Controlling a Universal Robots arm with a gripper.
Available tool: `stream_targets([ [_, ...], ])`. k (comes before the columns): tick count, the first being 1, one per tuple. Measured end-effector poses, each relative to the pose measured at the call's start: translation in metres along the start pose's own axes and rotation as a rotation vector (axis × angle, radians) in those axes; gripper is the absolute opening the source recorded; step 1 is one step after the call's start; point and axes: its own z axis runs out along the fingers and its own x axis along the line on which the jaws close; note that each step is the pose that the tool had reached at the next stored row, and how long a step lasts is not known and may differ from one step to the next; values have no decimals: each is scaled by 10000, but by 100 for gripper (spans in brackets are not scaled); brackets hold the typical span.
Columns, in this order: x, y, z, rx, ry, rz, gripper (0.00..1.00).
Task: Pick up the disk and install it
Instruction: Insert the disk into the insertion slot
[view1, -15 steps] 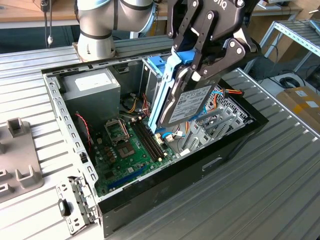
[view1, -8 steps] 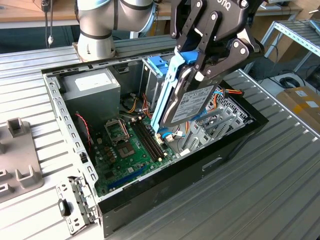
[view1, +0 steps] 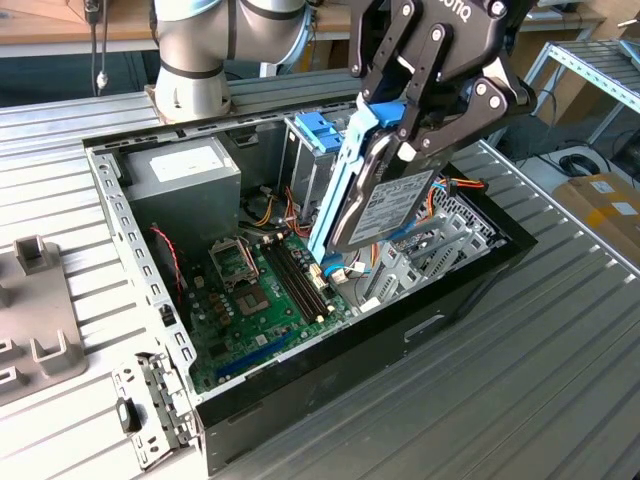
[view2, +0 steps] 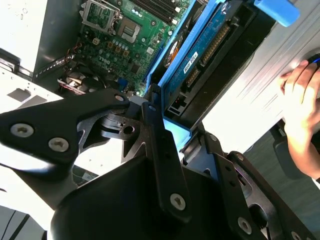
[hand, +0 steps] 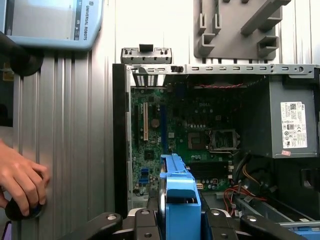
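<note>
The ribbed metal bench (view1: 560, 340) carries the open computer case (view1: 400, 335). The disk (view1: 395, 205) hangs tilted above the motherboard (view1: 260, 300), its upper end clamped in the closed claw (view1: 398, 130). Judged rigid, fairly heavy and shock-sensitive; best held by the carrier's side rails.

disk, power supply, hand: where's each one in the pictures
the disk (view1: 398, 208), exterior view, on its white label
power supply (view1: 190, 188), exterior view, on its grey face
hand (hand: 20, 175), first wrist view, on its middle

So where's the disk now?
In the exterior view, the disk is clamped in the robot's hand, tilted above the open computer case, on the exterior view's right of the metal drive cage.
</note>
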Motion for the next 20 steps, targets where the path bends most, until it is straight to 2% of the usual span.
stream_targets([
  [20,30,-108,5,0,0,0,37],
])
